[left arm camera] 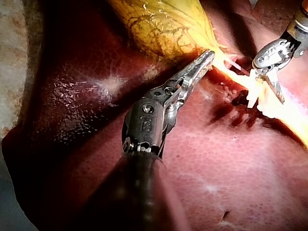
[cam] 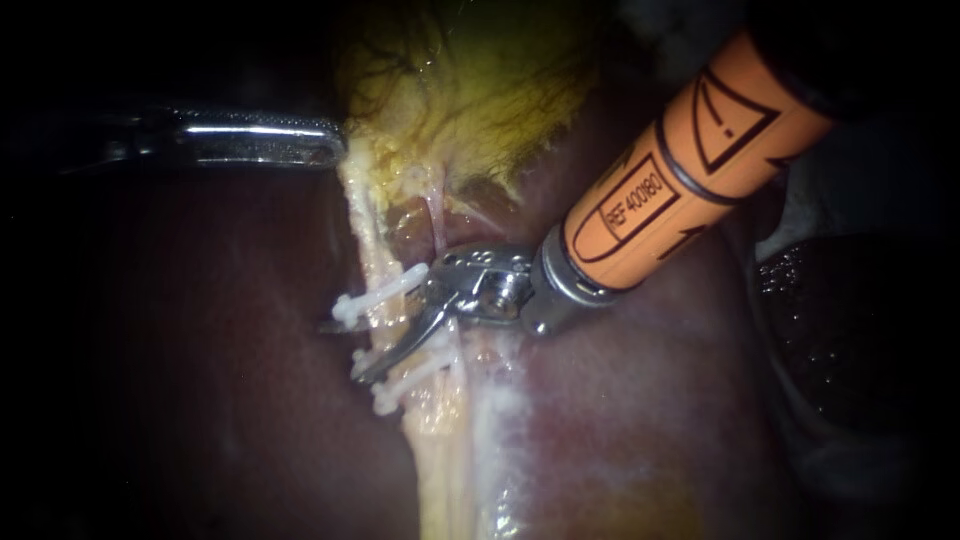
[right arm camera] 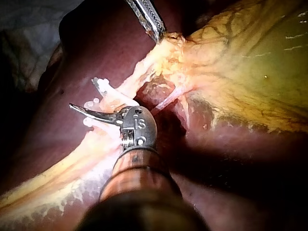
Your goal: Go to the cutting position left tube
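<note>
The left tube is a pale yellow strand running down from the gallbladder. It carries white clips: one clip above and two clips close together below. My right instrument, on an orange shaft, has thin blades that stand open across this tube, between the upper clip and the lower pair. In the right wrist view one curved blade lies over the tube among the clips. My left instrument is shut on the gallbladder's lower edge and holds it taut. A thin pink right tube runs beside the left tube.
Dark red liver lies under and around both tubes. Pale fatty tissue runs along the tube below the clips. A dark wet fold sits at the right edge.
</note>
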`<action>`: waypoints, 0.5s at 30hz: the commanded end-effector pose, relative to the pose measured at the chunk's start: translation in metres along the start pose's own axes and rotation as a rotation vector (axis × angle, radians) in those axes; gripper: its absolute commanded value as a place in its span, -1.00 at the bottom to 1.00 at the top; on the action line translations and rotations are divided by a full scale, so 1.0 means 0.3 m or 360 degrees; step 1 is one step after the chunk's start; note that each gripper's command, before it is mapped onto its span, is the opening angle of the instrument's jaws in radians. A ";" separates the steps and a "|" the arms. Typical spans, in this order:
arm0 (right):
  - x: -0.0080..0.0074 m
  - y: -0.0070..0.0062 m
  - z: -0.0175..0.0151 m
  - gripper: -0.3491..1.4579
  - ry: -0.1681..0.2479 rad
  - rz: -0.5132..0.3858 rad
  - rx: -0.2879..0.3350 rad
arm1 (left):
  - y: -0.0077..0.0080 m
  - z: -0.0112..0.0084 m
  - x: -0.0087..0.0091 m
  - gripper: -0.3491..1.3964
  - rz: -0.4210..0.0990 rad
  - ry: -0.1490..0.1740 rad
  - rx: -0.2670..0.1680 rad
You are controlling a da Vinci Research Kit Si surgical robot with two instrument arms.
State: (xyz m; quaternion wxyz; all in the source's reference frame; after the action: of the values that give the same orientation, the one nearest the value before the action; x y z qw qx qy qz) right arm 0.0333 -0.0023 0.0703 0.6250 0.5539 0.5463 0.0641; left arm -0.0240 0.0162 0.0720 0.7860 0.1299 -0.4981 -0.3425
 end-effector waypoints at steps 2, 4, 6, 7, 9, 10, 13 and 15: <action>0.0026 -0.0019 0.000 0.70 0.0006 0.0003 0.0005 | 0.0000 -0.0001 0.0000 -1.00 0.0000 0.0000 0.0000; 0.0045 -0.0035 0.000 0.70 0.0013 0.0006 0.0012 | 0.0000 -0.0001 0.0000 -1.00 0.0000 0.0000 0.0000; 0.0052 -0.0044 0.001 0.68 0.0022 0.0006 0.0020 | 0.0000 -0.0001 0.0000 -1.00 0.0000 0.0000 0.0000; 0.0052 -0.0046 0.001 0.68 0.0021 0.0006 0.0021 | 0.0000 -0.0001 0.0000 -1.00 0.0000 0.0000 0.0000; 0.0050 -0.0046 0.001 0.68 0.0019 0.0005 0.0024 | 0.0000 -0.0001 0.0000 -1.00 0.0000 0.0000 0.0000; 0.0049 -0.0045 0.001 0.68 0.0018 0.0005 0.0024 | 0.0000 -0.0001 0.0000 -1.00 0.0000 0.0000 0.0000; 0.0049 -0.0044 0.001 0.68 0.0018 0.0005 0.0024 | 0.0000 -0.0001 0.0000 -1.00 0.0000 0.0000 0.0000; 0.0049 -0.0044 0.001 0.68 0.0018 0.0005 0.0024 | 0.0000 -0.0001 0.0000 -1.00 0.0000 0.0000 0.0000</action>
State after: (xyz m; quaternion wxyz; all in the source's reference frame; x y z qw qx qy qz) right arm 0.0335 -0.0020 0.0683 0.6174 0.5592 0.5495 0.0644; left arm -0.0240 0.0162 0.0720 0.7860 0.1299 -0.4980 -0.3426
